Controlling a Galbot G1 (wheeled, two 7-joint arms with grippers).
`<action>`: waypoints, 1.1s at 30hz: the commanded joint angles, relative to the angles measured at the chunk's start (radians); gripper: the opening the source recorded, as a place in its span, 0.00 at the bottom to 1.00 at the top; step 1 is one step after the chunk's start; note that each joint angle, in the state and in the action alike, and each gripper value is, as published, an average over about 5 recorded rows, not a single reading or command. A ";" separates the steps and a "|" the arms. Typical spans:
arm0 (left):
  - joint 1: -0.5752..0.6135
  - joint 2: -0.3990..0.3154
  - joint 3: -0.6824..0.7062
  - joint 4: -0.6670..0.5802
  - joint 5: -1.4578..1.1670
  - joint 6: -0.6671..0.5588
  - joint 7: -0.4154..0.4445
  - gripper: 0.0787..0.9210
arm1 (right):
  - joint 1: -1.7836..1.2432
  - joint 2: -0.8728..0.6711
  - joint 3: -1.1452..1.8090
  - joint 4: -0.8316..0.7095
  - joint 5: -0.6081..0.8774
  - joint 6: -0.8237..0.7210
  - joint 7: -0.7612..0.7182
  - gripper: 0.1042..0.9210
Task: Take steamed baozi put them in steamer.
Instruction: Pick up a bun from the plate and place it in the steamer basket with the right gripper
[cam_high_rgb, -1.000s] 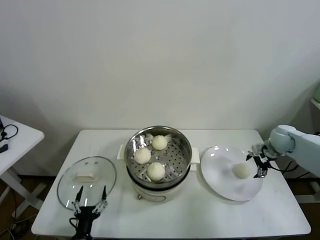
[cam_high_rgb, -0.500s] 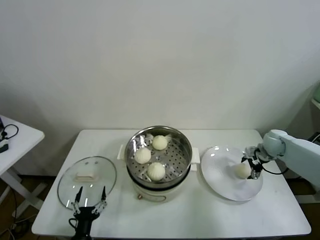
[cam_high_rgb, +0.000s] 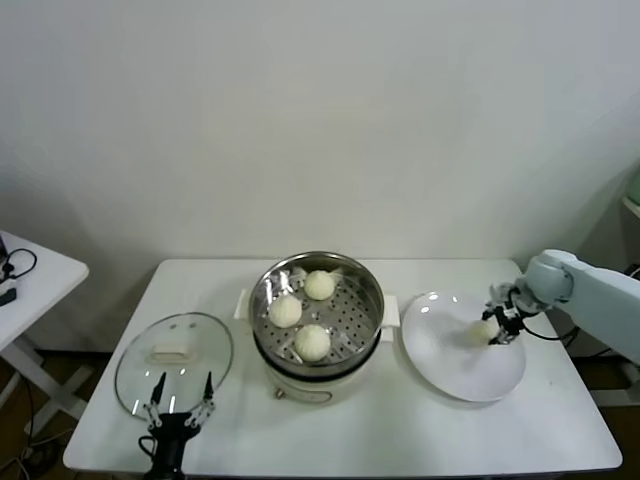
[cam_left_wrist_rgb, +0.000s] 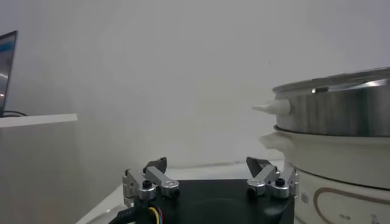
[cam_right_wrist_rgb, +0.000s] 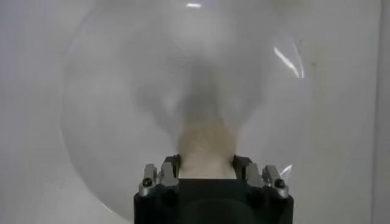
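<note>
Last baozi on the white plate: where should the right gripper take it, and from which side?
Grip the baozi across its widest middle, coming from the plate's right edge. The smooth dome has no handle, so opposite flanks suit best. The right gripper already brackets it that way.

We seem to be in a lab mock-up of a kitchen: a bare white wall (cam_high_rgb: 320, 120), a plain white folding surface (cam_high_rgb: 340, 430) carrying a steamer (cam_high_rgb: 316, 355), a glass lid and a white plate, and a second white desk (cam_high_rgb: 35, 275) with cables.
</note>
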 joint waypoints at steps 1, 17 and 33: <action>0.001 -0.005 0.004 -0.010 0.004 0.002 0.000 0.88 | 0.658 0.046 -0.498 0.187 0.390 -0.043 -0.059 0.60; 0.008 -0.003 0.020 -0.024 -0.001 -0.006 0.003 0.88 | 0.830 0.284 -0.391 0.530 0.725 -0.293 0.066 0.61; -0.006 -0.004 0.023 -0.003 0.001 -0.005 0.009 0.88 | 0.356 0.373 -0.263 0.401 0.436 -0.356 0.180 0.61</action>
